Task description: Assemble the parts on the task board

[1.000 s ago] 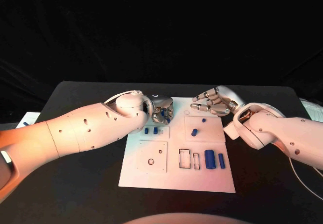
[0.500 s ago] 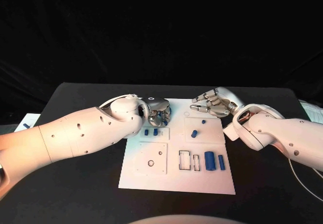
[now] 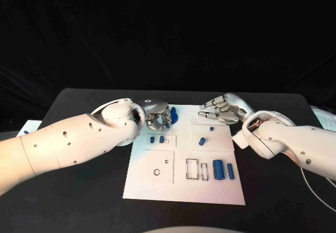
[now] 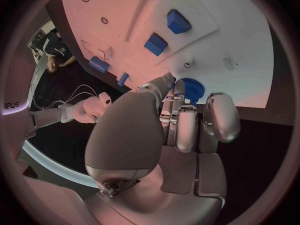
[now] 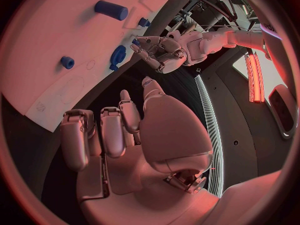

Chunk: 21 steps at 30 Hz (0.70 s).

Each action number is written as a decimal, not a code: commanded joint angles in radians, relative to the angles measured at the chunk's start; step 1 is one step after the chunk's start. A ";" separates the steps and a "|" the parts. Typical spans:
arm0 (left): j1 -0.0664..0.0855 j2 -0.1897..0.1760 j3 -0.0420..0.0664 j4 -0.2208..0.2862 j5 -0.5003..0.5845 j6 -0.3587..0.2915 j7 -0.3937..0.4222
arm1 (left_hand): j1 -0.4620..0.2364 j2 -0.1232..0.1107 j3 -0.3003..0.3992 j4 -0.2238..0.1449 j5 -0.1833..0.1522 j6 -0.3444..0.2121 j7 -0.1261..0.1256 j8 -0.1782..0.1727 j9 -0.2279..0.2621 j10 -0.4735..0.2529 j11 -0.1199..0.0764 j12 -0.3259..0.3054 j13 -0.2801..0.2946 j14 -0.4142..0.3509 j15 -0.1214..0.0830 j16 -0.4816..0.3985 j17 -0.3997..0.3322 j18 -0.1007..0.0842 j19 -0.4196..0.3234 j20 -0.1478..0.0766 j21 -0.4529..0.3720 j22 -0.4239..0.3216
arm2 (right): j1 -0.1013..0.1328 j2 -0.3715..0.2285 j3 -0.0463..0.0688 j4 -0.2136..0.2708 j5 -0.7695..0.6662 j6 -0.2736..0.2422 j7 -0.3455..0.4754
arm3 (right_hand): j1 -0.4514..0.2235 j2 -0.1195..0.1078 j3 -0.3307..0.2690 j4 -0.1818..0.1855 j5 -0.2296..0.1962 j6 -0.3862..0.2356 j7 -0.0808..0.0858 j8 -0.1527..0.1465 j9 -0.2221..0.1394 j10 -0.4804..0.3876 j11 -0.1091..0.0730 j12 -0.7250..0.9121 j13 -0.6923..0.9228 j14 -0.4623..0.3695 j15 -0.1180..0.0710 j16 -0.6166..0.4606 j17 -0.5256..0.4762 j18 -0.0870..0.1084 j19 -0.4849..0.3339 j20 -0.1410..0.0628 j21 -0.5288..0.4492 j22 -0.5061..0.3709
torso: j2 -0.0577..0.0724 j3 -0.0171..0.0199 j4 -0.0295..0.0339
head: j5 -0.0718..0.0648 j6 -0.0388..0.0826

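Task board [image 3: 183,187], a flat white rectangular plate, lies in the middle of the black table [image 3: 84,194]. Nearest to the robot, toward 5 o'clock of the plate, a thick blue cylinder [image 3: 218,168] lies flat, and a thinner blue bar [image 3: 230,169] lies just beside it at its 3 o'clock. At 9 o'clock of the cylinder two narrow rectangular slots [image 3: 196,168] are cut in the plate, and further to 9 o'clock there is a square panel [image 3: 158,166] with a small round hole. Farther, near the middle, two small blue blocks [image 3: 157,139] stand side by side, and at their 3 o'clock a small blue peg [image 3: 201,141] stands in another square panel. At the far edge, around 11 o'clock of the plate, sits a round blue toothed part [image 3: 174,116]; the left wrist view shows ribs on its rim [image 4: 191,89]. The left hand [image 3: 158,118], smooth silver metal, is over it with fingers curled, their tips [image 4: 177,92] at the part's edge; I cannot tell if they grip it. The right hand [image 3: 223,108] is at 1 o'clock of the plate, its fingers [image 5: 103,132] curled in, holding nothing, well apart from the toothed part
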 commanded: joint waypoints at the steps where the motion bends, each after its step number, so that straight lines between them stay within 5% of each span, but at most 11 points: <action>1: 0.000 -0.017 0.003 0.016 0.041 -0.053 0.021 | -0.008 -0.001 0.007 -0.002 -0.001 0.005 0.001 -0.004 -0.001 0.005 0.001 -0.005 0.002 0.037 0.006 0.007 0.000 -0.011 0.035 0.000 0.008 0.171 | -0.001 0.000 0.000 0.000 -0.004 0.011 0.007 | -0.001 0.009 -0.005 0.001 0.004 0.004 0.000 0.001 0.001 0.002 -0.004 0.002 0.031 0.057 -0.001 -0.003 0.059 0.012 -0.008 0.000 -0.006 0.112 | 0.000 0.0002 0.0001 | 0.002 0.002; 21: -0.010 -0.076 0.004 0.014 0.068 0.011 0.013 | -0.019 -0.006 0.015 -0.004 -0.004 0.010 0.001 -0.006 0.000 0.010 0.001 -0.008 0.004 0.037 0.006 0.007 -0.001 -0.011 0.036 0.000 0.010 0.172 | -0.003 0.002 0.000 -0.002 -0.002 0.014 0.007 | -0.001 0.009 -0.005 0.001 0.004 0.004 0.000 0.001 0.001 0.002 -0.004 0.002 0.031 0.057 -0.001 -0.003 0.059 0.012 -0.008 0.000 -0.006 0.112 | 0.000 0.0004 0.0002 | 0.008 -0.003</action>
